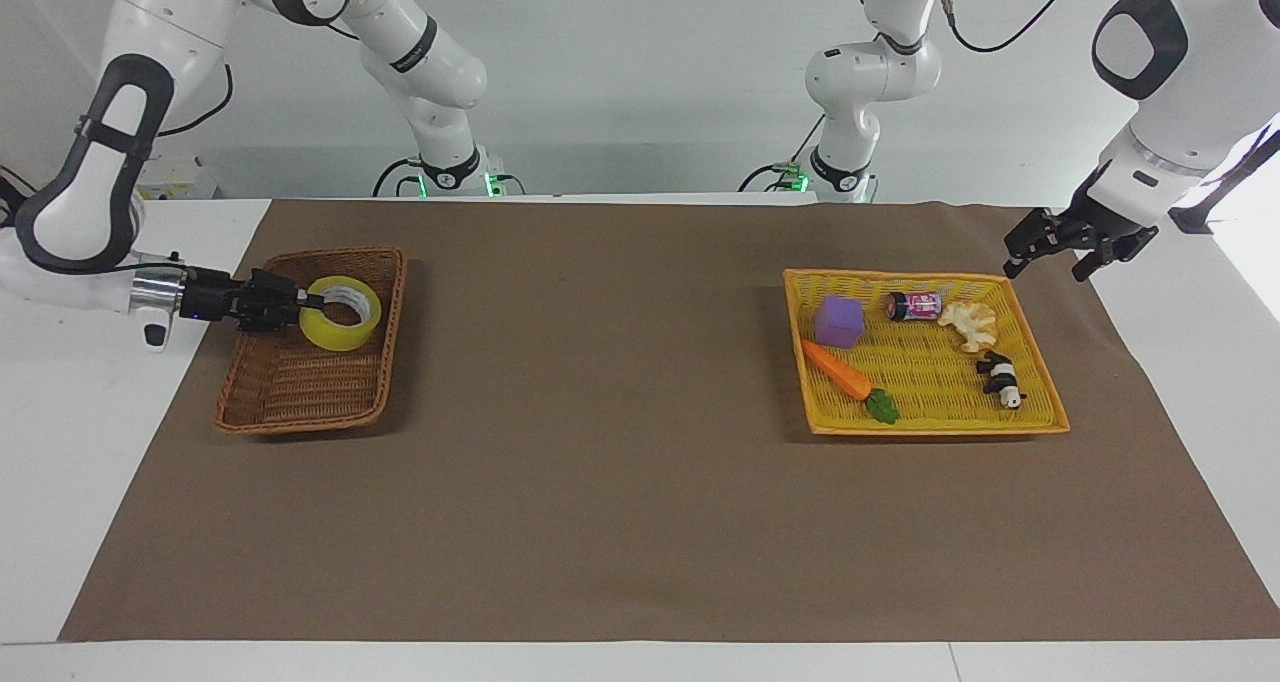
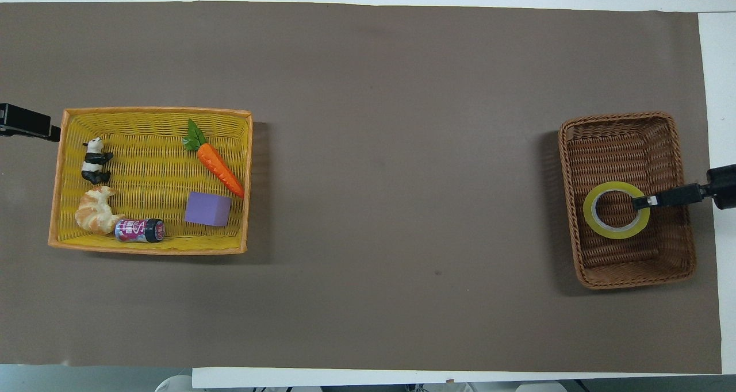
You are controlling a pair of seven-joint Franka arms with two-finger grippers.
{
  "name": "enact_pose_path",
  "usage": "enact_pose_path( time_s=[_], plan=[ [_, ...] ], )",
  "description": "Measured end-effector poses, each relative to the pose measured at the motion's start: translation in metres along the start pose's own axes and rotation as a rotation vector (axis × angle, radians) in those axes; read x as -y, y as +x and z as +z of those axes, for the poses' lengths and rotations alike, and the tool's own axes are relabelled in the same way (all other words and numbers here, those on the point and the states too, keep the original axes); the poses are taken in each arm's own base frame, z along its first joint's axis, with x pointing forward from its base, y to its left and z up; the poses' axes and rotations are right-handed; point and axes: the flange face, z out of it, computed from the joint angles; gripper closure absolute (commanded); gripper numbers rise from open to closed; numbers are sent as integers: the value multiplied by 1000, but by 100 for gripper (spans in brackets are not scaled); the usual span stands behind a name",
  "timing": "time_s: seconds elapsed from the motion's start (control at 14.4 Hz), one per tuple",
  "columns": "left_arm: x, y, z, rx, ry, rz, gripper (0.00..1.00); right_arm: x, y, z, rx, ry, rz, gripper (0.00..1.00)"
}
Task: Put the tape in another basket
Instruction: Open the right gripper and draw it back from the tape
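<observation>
Right gripper (image 1: pixel 304 302) gripping the tape (image 1: pixel 341 313) by its wall, low inside the brown basket (image 1: pixel 262 410).

Pinching the roll's wall between closed fingers, it is reaching in over the basket's side wall with the tape held tilted above the basket's floor; opening too abruptly, or dragging a finger out through the core, risks tipping the roll against the wicker. Left gripper (image 1: pixel 1046 252) is hanging spread wide and empty near the yellow basket (image 1: pixel 940 426), waiting; that basket is holding a purple block (image 1: pixel 839 321), carrot (image 1: pixel 838 370), small can (image 1: pixel 914 306), croissant (image 1: pixel 969 323) and panda (image 1: pixel 1000 377).
</observation>
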Motion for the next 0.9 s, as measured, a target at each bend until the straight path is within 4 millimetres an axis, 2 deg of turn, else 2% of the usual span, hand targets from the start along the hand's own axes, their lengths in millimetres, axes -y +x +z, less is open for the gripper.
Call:
enact_pose_path(
  time_s=[0.14,0.21,0.28,0.35,0.7,0.9],
  plan=[
    [-7,-1,1,15,11,16,0,-3,-2,4,1,-2,-9,97],
    [-9,-1,2,18,13,20,0,-4,-2,4,1,-2,-11,80],
    [-10,-1,2,19,13,21,0,-3,-2,4,2,-3,-12,20],
    [-10,-1,2,19,13,22,0,-3,-2,4,4,-5,-12,0],
    [-14,-1,7,29,12,29,0,-3,-2,1,28,-40,-29,0],
    [-6,-2,6,29,13,16,0,7,4,-9,31,-74,-67,0]
  ],
)
